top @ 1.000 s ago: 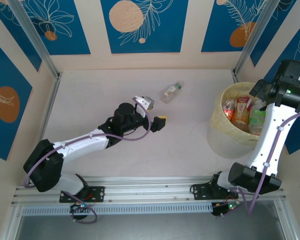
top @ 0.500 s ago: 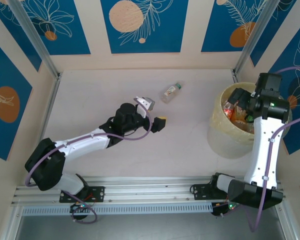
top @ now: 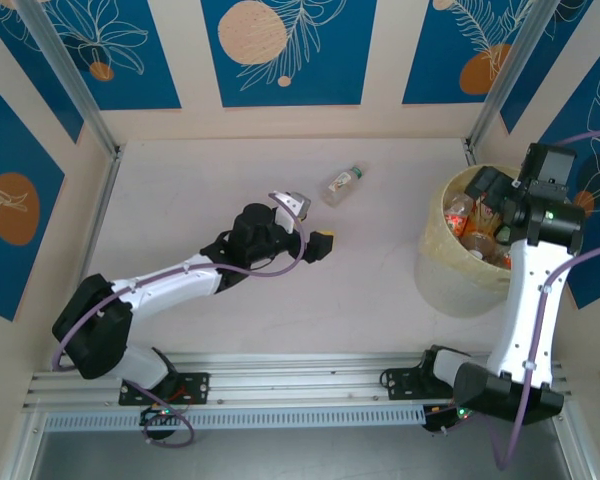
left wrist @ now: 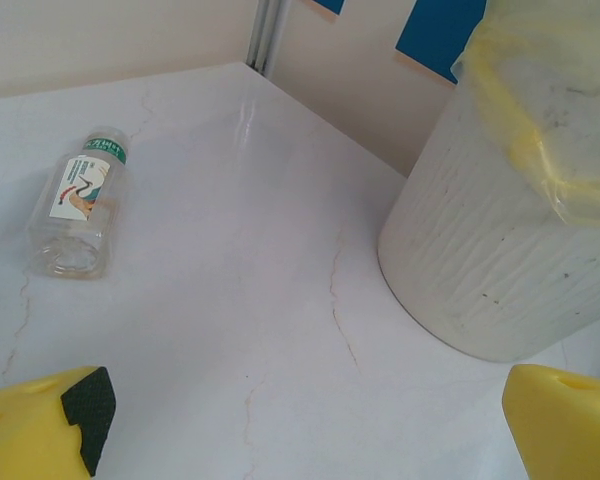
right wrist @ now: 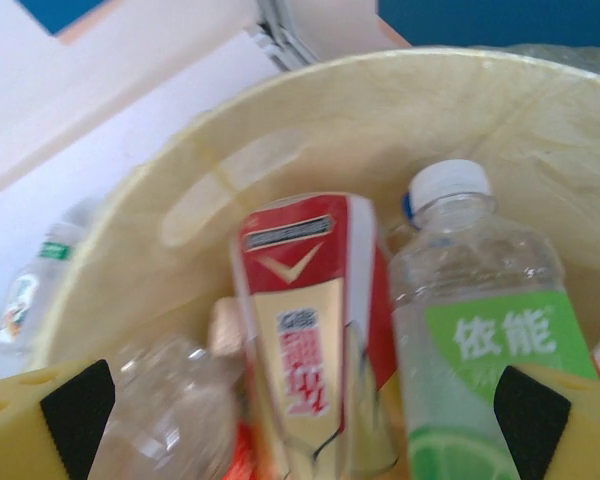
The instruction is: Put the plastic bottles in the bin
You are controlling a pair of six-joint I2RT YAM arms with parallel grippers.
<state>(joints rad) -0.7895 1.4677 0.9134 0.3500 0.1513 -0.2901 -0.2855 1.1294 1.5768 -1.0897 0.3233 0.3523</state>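
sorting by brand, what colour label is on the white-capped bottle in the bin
Green label, white characters; best in right wrist view.

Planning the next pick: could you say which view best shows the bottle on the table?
Left wrist: the bottle lies close, its label clear. Top external shows it small; right wrist, a blur beyond the bin rim.
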